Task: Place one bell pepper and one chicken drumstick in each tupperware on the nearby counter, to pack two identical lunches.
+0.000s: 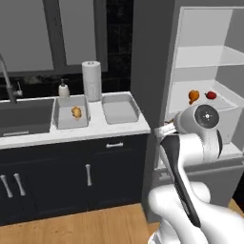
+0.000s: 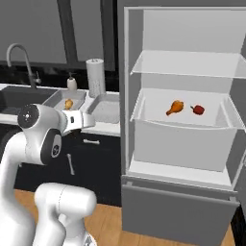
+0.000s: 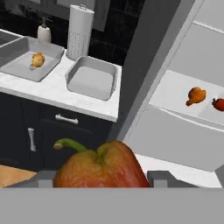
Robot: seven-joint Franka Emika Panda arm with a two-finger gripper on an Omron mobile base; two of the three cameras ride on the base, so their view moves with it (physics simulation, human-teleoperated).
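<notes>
Your tool [image 3: 101,186] grips a bell pepper [image 3: 101,168]; one tupperware [image 3: 29,59] holds a drumstick [image 3: 37,59], the other tupperware [image 3: 92,78] sits empty.

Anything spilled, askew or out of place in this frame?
Nothing stands out. Both tupperwares sit upright on the counter; a drumstick and pepper rest on the fridge shelf.
</notes>
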